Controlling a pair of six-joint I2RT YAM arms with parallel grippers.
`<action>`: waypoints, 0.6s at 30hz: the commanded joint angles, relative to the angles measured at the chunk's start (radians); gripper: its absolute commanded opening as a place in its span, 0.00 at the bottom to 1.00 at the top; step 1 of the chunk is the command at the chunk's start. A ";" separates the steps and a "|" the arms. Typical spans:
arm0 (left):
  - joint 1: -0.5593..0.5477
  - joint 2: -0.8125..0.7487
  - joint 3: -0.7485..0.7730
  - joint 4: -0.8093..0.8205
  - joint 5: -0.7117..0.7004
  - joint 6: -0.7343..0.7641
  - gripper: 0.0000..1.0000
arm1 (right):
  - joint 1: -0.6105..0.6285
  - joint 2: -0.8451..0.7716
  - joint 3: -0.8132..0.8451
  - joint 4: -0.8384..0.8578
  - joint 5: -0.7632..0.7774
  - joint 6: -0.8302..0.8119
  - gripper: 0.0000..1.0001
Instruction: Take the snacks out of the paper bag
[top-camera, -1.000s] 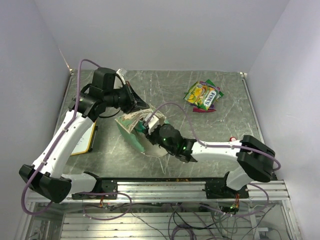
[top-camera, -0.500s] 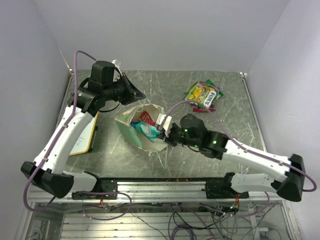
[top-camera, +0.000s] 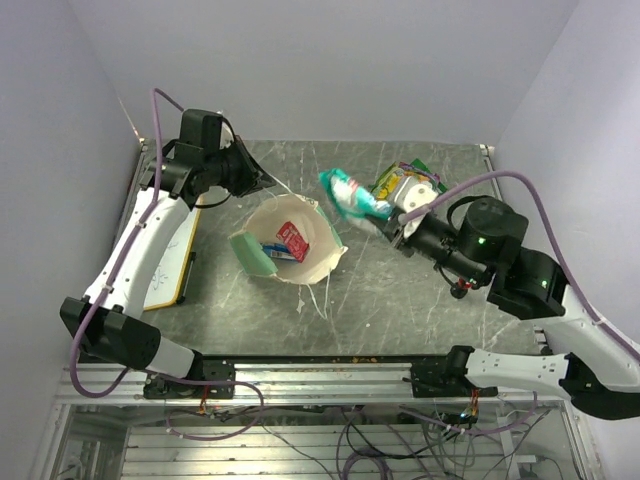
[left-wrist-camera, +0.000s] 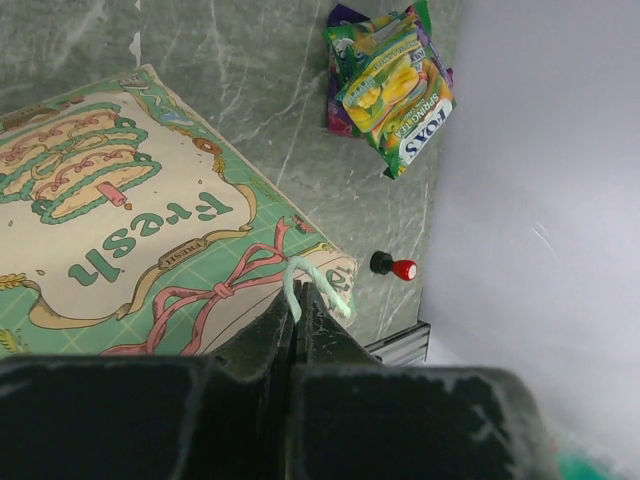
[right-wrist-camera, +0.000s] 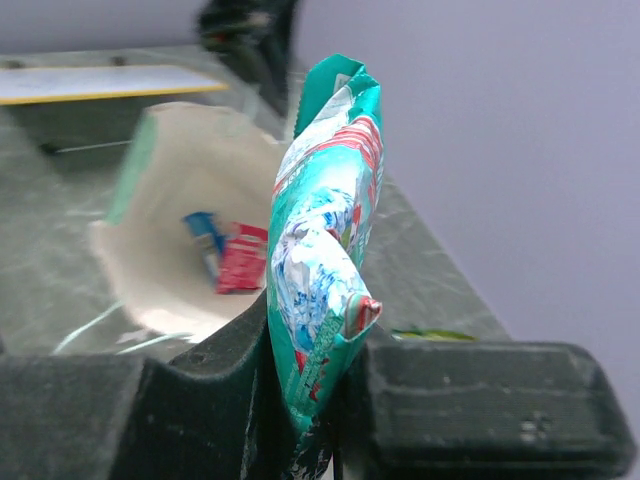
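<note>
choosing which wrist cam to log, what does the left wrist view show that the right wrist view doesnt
Only left wrist: the printed front of the paper bag, its string handle pinched in the shut left jaws, the pile of snacks on the table shown clearly, a red-topped button.
Only right wrist: a teal-red packet clamped in the right jaws, and the bag's inside holding a red packet and a blue packet.
Both: the bag and the grey table.

The right gripper (top-camera: 392, 222) grips a teal packet (top-camera: 352, 195) just right of the paper bag (top-camera: 320, 255); the left gripper (top-camera: 262, 180) pinches the bag's string handle (top-camera: 285, 190) at its far left.
</note>
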 joint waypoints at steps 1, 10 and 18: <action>0.016 -0.010 0.025 -0.029 0.037 0.052 0.07 | -0.004 0.019 0.016 0.081 0.394 -0.025 0.00; 0.021 -0.066 -0.021 -0.048 0.076 0.059 0.07 | -0.329 0.197 0.021 0.095 0.294 0.259 0.00; 0.022 -0.115 -0.035 -0.063 0.080 0.062 0.07 | -0.686 0.324 -0.214 0.174 -0.433 0.750 0.00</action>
